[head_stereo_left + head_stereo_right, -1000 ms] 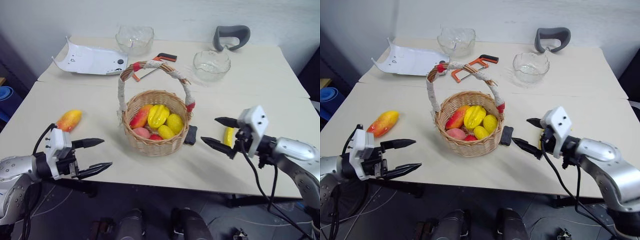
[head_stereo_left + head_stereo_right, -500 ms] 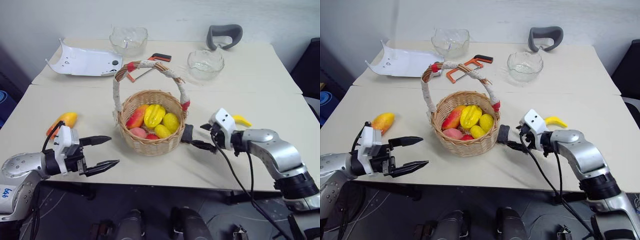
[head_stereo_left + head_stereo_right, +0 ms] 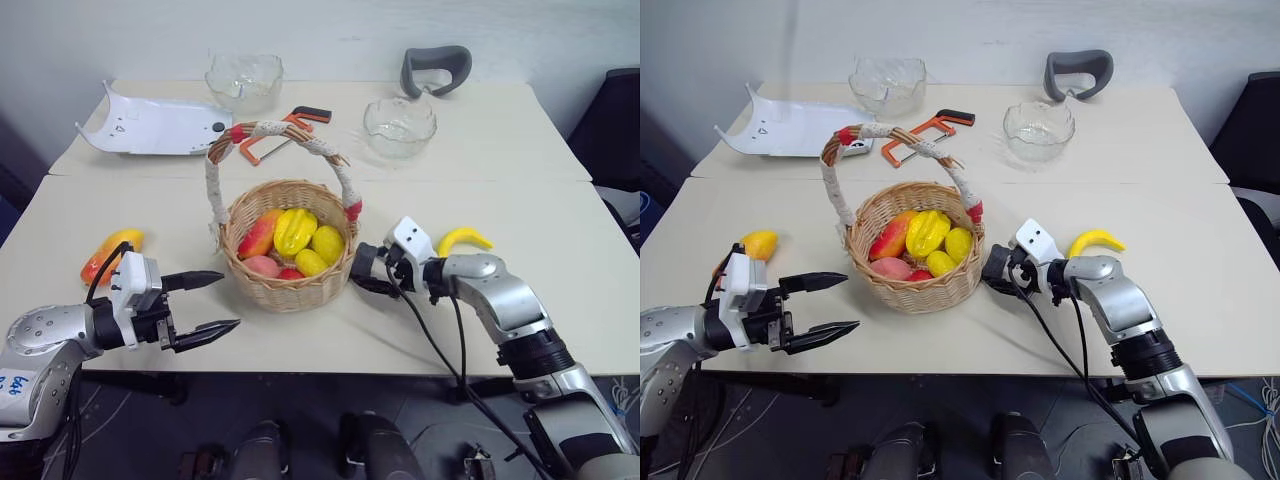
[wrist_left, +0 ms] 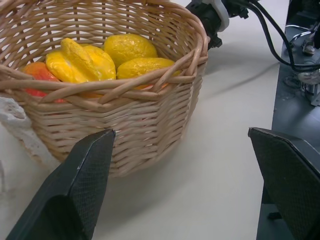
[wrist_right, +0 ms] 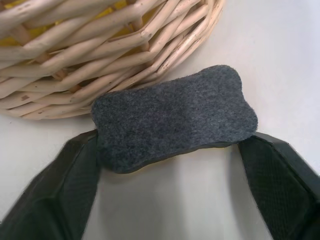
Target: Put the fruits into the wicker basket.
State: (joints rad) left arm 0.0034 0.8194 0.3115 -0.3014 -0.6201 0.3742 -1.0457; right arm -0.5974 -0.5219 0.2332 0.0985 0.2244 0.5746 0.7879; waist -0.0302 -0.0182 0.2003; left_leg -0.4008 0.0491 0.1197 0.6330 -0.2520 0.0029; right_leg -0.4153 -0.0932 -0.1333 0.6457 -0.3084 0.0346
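Round tan wicker basket (image 3: pixel 910 262) of fruit sits mid-frame on a pale table (image 3: pixel 1200 270).
Right gripper (image 3: pixel 998 278) meets a dark grey pad beside it; curved yellow banana (image 3: pixel 1095 241) lies right, red-yellow mango (image 3: pixel 760 244) left.

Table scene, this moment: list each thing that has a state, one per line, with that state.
wicker basket: upright, holding several fruits.
mango: on the table, outside the basket.
banana: on the table, outside the basket.
grey felt pad: flat on the table against the basket, between the right jaws.
left gripper: jaws open, empty.
right gripper: jaws either side of the pad.
two glass bowls: upright, empty.
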